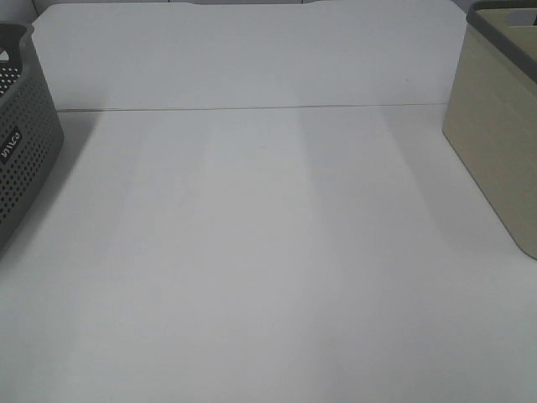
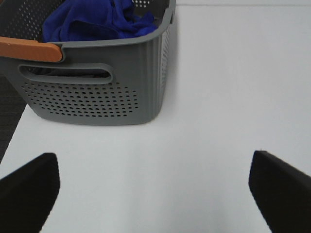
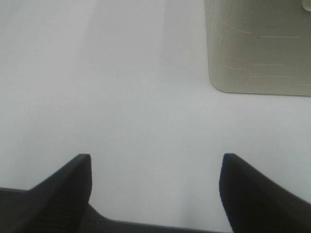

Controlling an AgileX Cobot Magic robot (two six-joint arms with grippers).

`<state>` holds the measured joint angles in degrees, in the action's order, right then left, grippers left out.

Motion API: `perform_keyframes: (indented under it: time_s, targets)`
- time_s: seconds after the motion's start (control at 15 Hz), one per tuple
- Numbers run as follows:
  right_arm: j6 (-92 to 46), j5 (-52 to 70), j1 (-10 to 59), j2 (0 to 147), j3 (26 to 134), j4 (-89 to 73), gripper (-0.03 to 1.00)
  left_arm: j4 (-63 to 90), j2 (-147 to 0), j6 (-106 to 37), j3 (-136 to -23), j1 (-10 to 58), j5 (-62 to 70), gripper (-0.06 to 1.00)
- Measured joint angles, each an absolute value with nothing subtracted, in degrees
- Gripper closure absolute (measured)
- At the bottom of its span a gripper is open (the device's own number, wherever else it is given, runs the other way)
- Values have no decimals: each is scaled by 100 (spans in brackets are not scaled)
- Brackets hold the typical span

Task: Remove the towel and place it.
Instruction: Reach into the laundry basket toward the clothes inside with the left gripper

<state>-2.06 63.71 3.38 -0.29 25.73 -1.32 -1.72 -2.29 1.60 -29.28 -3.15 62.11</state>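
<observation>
Although the towel [image 2: 92,22] is the whole point of this job, it lies untouched, bunched in a loose blue heap inside the grey basket [image 2: 97,92] at the left edge of the desk [image 1: 268,252]. I see it only through the left wrist camera, because the high view cuts off most of that basket.

The left end effector [image 2: 155,194] hangs over bare desk short of the basket's near wall, its fingers spread wide with nothing between them. The right end effector [image 3: 155,189] is likewise parted and empty, with the beige bin [image 3: 257,48] nearby but apart from it.

I judge we are at the approach, before any grasp. Next I would take the left arm up over the basket rim, clear of the orange handle [image 2: 29,50], and down into the thick of the folds for a good bite of cloth. The towel is soft and will trail, so the lift must clear the rim. I cannot say for sure where it belongs; the open desk or the beige bin look likely.
</observation>
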Motion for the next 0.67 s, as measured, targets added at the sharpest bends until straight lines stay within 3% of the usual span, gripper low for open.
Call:
perform_keyframes:
  time_s: [0.4, 0.67]
  targets:
    - [-206, 6371, 338, -29, 2573, -132, 24, -74, -2469, -584, -3856, -315, 6492, -4]
    - [-206, 6371, 338, -29, 2573, -132, 24, -40, -4481, -1014, -5111, -315, 6560, -4]
